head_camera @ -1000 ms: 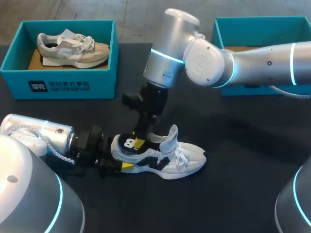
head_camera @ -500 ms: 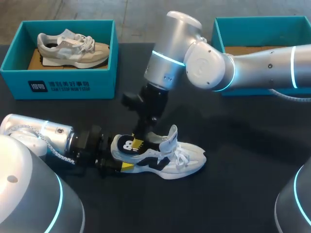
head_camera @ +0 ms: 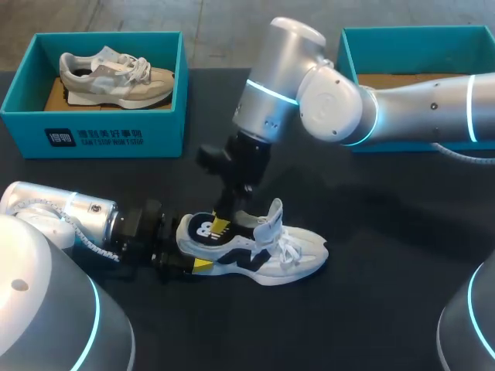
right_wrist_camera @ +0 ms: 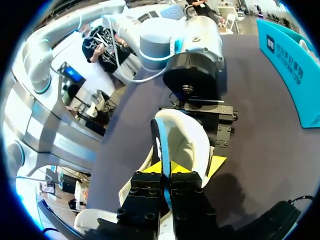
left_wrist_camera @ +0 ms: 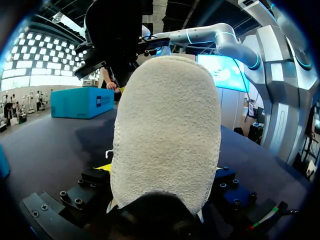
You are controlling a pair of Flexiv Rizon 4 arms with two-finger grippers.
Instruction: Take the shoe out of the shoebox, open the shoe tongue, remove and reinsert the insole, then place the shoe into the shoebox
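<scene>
Right gripper (head_camera: 222,226) clenched on insole (head_camera: 203,230) edge at the heel opening. Left gripper (head_camera: 184,261) grasping shoe (head_camera: 290,259) by the heel; shoe sits on table (head_camera: 387,232), not in a box. Judgement: can't tell if insole is going out or in; move it along the shoe slowly, with left hold firm so shoe doesn't lift. White print on left box (head_camera: 93,139) front and a white mark on insole, not read out.

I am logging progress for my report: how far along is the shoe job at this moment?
Done: the white shoe lies on the table, out of the shoebox, tongue raised. In hand: left fingers hold the heel, right fingers pinch the insole at the opening; going out or in, I cannot tell. Left: finish with the insole, return the shoe to the shoebox.
</scene>
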